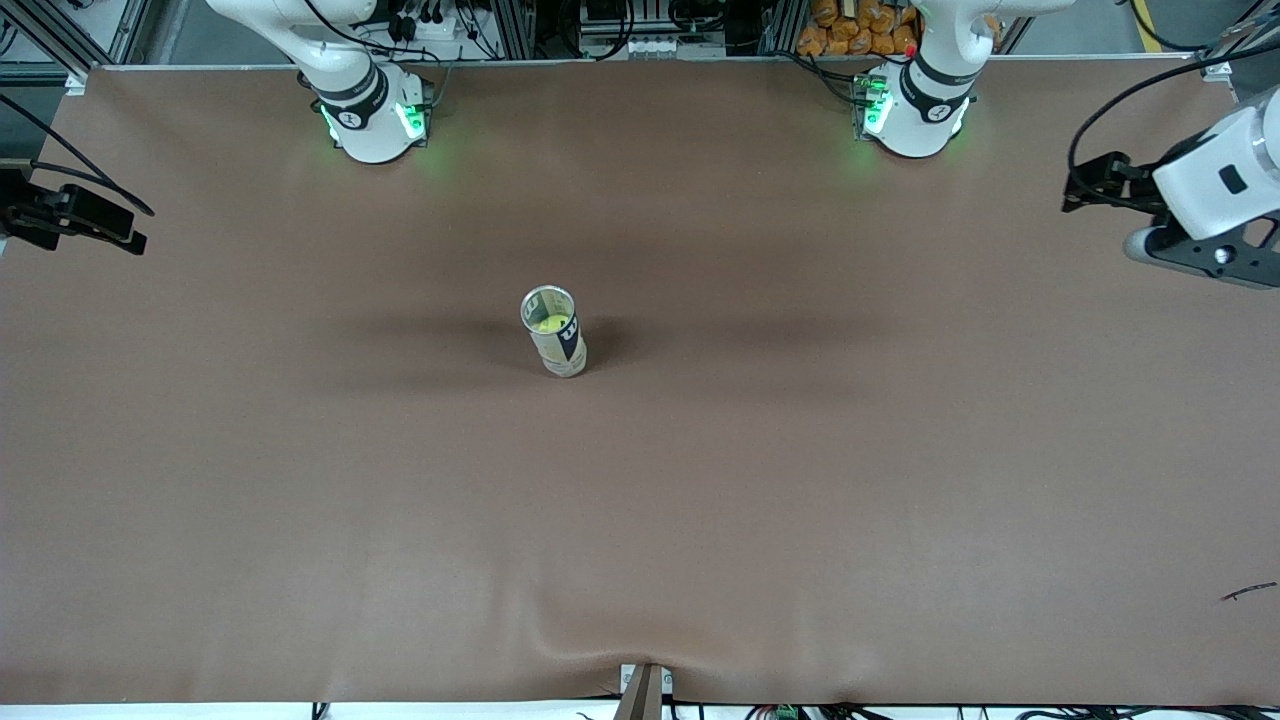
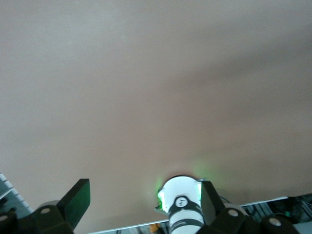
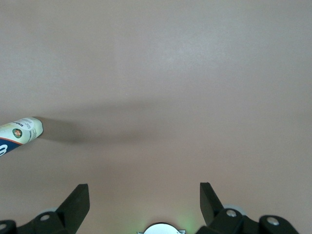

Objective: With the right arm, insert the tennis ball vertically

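A tennis ball can [image 1: 558,343] stands upright at the middle of the brown table, its top open. A yellow tennis ball [image 1: 549,323] sits inside it, seen through the mouth. My right gripper [image 1: 75,218] is held high over the right arm's end of the table, far from the can. In the right wrist view it [image 3: 144,191] is open and empty, with the can [image 3: 19,132] at the picture's edge. My left gripper [image 1: 1095,185] is moving over the left arm's end of the table. In the left wrist view it [image 2: 144,189] is open and empty.
The two arm bases [image 1: 375,115] [image 1: 915,110] stand at the table's farther edge; the left one also shows in the left wrist view [image 2: 183,202]. A clamp [image 1: 643,690] sits at the nearer edge. A small dark scrap [image 1: 1248,592] lies near the left arm's end.
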Motion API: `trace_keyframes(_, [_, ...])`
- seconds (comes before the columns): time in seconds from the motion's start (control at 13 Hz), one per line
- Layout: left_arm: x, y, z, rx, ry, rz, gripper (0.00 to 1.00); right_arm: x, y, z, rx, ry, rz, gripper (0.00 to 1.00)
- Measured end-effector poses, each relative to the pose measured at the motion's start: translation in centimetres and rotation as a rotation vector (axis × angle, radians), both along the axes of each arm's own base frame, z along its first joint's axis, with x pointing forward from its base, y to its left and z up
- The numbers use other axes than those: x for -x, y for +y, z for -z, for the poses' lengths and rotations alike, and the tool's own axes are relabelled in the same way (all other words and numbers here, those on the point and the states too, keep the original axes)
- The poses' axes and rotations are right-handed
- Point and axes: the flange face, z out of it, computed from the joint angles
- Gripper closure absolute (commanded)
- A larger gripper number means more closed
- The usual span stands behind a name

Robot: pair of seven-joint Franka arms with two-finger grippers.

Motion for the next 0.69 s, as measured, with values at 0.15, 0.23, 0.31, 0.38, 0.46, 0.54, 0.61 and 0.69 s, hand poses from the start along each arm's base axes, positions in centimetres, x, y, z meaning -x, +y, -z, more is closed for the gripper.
trace_keyframes(0.15, [-0.1,0.3,-0.4,-0.024,-0.022,-0.055,0.0,0.0,0.1,0.0,0.0,-0.001,-0.001,0.0])
trace_keyframes(0.23, [-0.2,0.3,-0.8,-0.038,-0.036,-0.11,0.0,0.0,0.1,0.0,0.0,-0.001,-0.002,0.0])
trace_keyframes(0.31, [-0.2,0.3,-1.2,-0.051,-0.048,-0.162,0.0,0.0,0.1,0.0,0.0,-0.001,-0.002,0.0])
trace_keyframes(0.38, [0.0,0.2,-1.6,-0.059,-0.06,-0.197,0.0,0.0,0.1,0.0,0.0,-0.002,-0.002,0.0])
trace_keyframes(0.46, [0.2,0.0,-2.0,-0.061,-0.071,-0.215,0.0,0.0,0.1,0.0,0.0,-0.002,-0.002,0.0])
trace_keyframes(0.54, [0.4,-0.1,-2.6,-0.059,-0.087,-0.225,0.0,0.0,0.1,-0.1,0.0,-0.002,-0.001,0.0])
trace_keyframes(0.61, [0.7,-0.1,-3.2,-0.047,-0.1,-0.23,0.0,0.0,0.1,-0.1,0.0,-0.002,-0.001,0.0])
trace_keyframes(0.69, [1.0,-0.1,-3.7,-0.028,-0.108,-0.236,0.0,0.0,0.1,-0.1,0.0,-0.002,-0.001,0.0])
